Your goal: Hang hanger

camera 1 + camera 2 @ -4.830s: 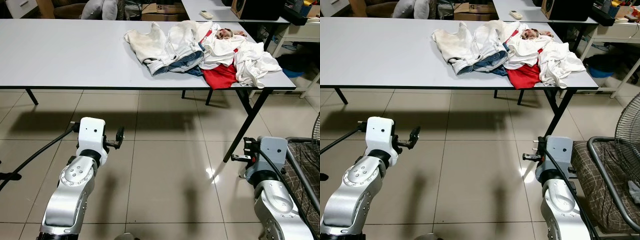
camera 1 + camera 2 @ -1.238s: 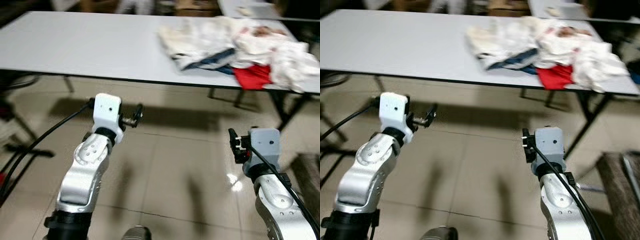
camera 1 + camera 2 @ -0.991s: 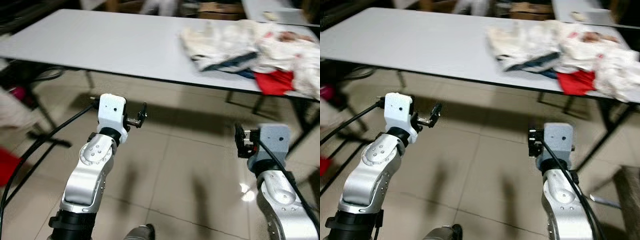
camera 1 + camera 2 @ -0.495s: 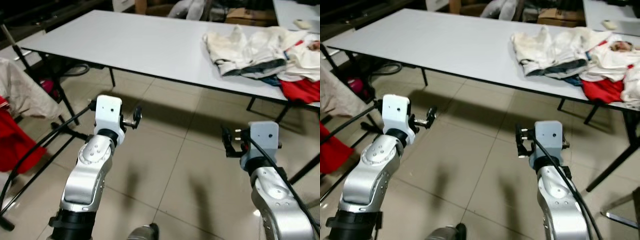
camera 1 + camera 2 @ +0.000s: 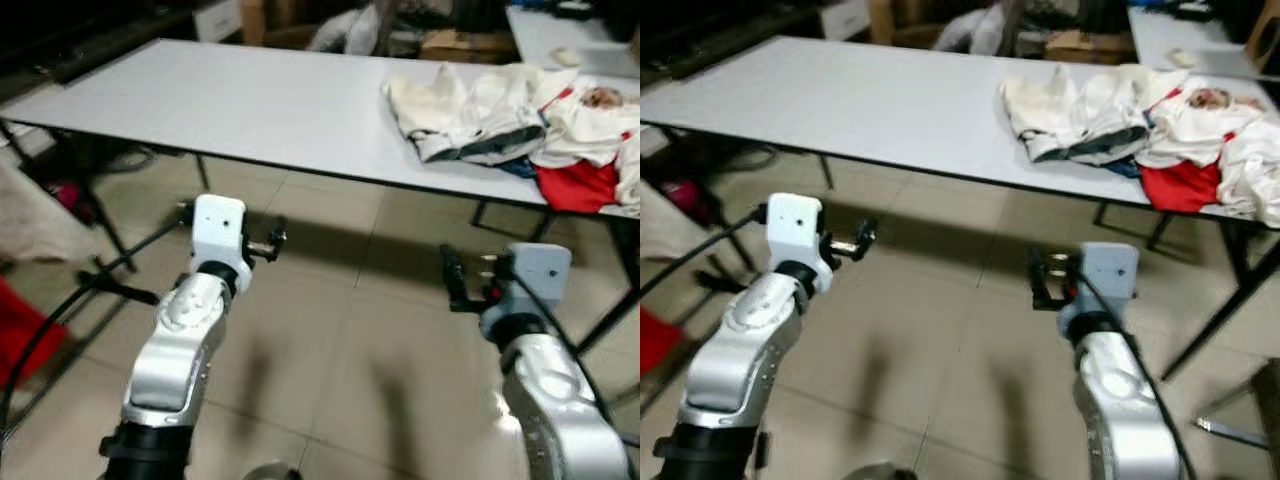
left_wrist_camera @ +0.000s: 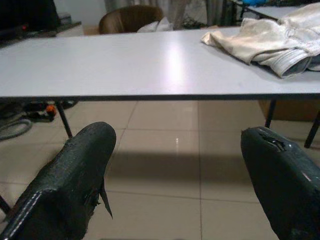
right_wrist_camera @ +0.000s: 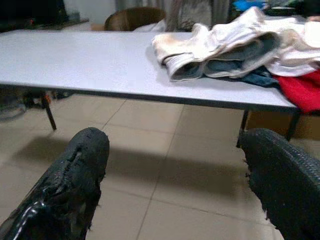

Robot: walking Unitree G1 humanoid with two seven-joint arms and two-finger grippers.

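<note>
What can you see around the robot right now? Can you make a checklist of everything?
Surface: long white table, bare apart from the clothes at its right end; tiled floor below.
Job's things: no hanger seen.
Clutter: pile of clothes, white, blue and red, on the table.
Grippers: left gripper open, holding nothing, pointing toward the table; right gripper open, holding nothing, also pointing toward the table.
Cables: black cable running from the left arm; another along the right arm.
Surroundings: black metal stand with red and pale cloth at the robot's left; brown chair behind the table.
</note>
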